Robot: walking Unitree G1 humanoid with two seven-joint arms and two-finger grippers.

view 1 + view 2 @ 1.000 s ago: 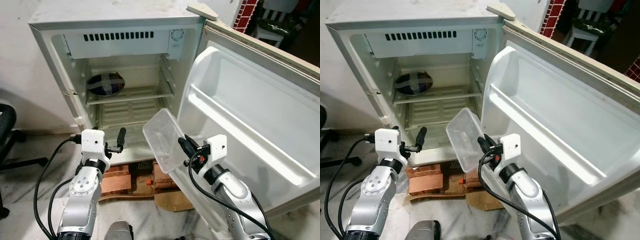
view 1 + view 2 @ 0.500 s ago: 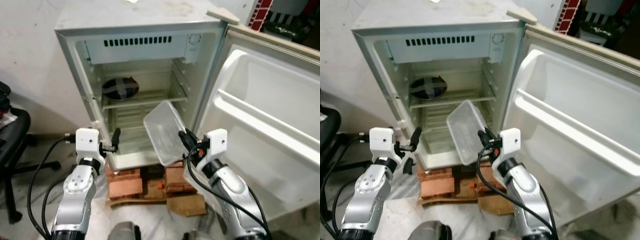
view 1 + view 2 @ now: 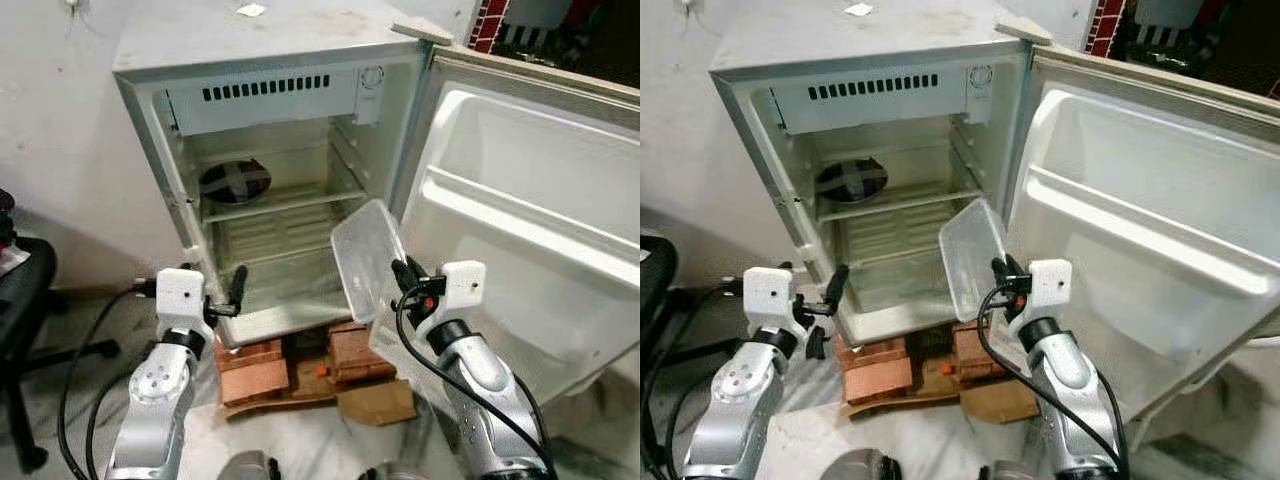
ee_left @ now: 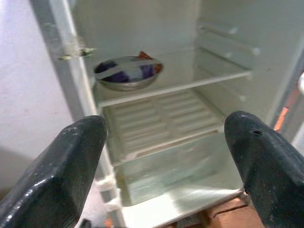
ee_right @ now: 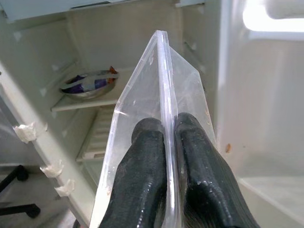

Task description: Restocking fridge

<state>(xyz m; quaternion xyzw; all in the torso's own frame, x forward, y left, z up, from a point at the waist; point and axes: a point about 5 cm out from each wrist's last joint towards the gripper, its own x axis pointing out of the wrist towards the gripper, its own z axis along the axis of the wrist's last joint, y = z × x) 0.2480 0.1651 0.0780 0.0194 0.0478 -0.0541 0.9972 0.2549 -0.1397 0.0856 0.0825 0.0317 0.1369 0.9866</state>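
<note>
Restocking is only partway: a foil-covered bowl (image 3: 235,181) is sitting on the fridge (image 3: 270,150) upper shelf, while the clear plastic container (image 3: 368,258) is not yet inside. The right claw (image 5: 164,142) is pinching the container's rim, holding it tilted before the open door (image 3: 530,220). The left claw (image 4: 166,156), fingers spread, is pointing at the lower shelves.

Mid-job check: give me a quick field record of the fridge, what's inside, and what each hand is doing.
fridge: door swung open, standing on bricks
upper shelf: covered bowl
right hand: shut on rim of clear plastic container, held tilted before the fridge opening
left hand: open, holding nothing, raised toward lower fridge
beside fridge: black chair on the robot's left
</note>
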